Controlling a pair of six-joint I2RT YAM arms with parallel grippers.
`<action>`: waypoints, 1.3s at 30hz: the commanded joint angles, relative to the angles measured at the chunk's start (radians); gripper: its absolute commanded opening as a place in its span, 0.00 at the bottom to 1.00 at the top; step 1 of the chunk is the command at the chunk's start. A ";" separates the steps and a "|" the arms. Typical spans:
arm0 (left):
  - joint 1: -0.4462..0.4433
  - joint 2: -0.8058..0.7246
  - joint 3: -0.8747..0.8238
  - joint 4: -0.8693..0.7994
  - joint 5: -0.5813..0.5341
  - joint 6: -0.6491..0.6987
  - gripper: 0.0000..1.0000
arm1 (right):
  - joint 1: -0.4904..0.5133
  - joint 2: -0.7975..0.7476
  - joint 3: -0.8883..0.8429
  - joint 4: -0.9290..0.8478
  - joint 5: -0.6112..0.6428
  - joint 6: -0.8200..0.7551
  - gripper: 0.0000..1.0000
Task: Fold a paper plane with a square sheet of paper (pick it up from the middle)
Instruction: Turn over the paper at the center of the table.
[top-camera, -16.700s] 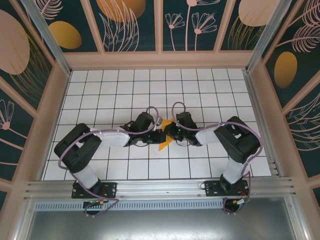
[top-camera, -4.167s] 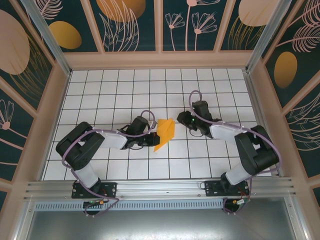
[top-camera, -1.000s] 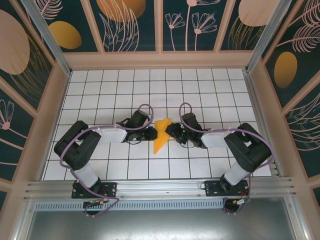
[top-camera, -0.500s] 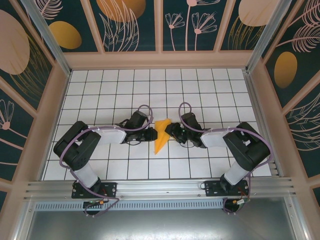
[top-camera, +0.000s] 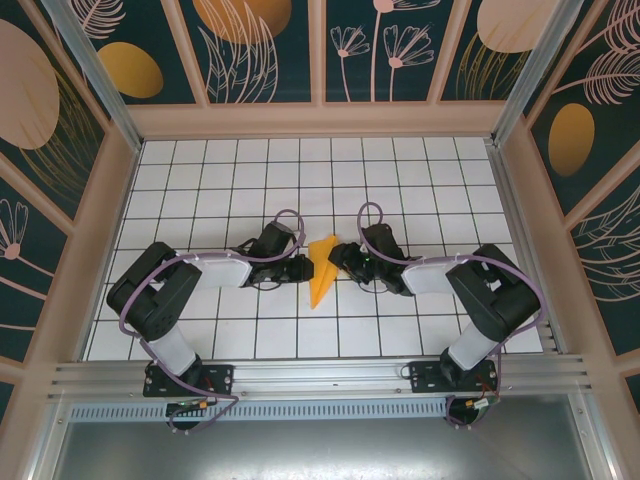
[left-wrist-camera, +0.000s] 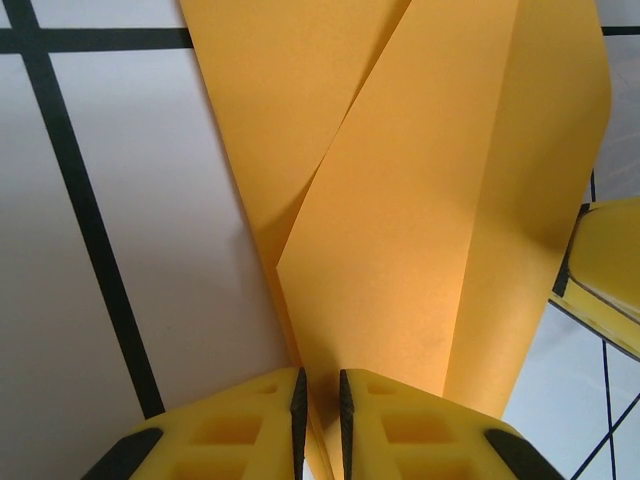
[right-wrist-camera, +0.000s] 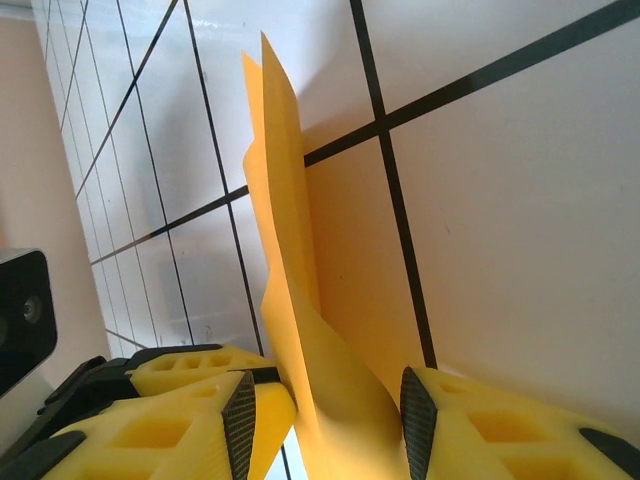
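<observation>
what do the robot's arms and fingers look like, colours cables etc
The left arm and right arm match: glossy black joint housings, white link covers and a thin purple cable looping along each. Both end in blocky yellow fingers with rectangular moulded pockets and thin black pads on the inner faces.

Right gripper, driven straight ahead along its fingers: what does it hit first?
The folded orange-yellow paper sheet, standing on edge between the right gripper's open jaws. Close behind it is the left gripper, shut on the same sheet. How much gap separates the two grippers is unclear.
</observation>
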 joint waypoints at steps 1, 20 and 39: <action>0.007 -0.014 -0.005 0.019 0.011 -0.004 0.20 | -0.005 0.030 0.020 0.054 -0.034 -0.033 0.46; 0.006 -0.027 -0.007 0.015 0.001 -0.006 0.20 | 0.023 0.127 0.097 0.093 -0.042 -0.109 0.35; 0.007 -0.253 -0.089 0.015 -0.113 -0.043 0.26 | 0.039 0.031 0.219 -0.192 0.076 -0.265 0.05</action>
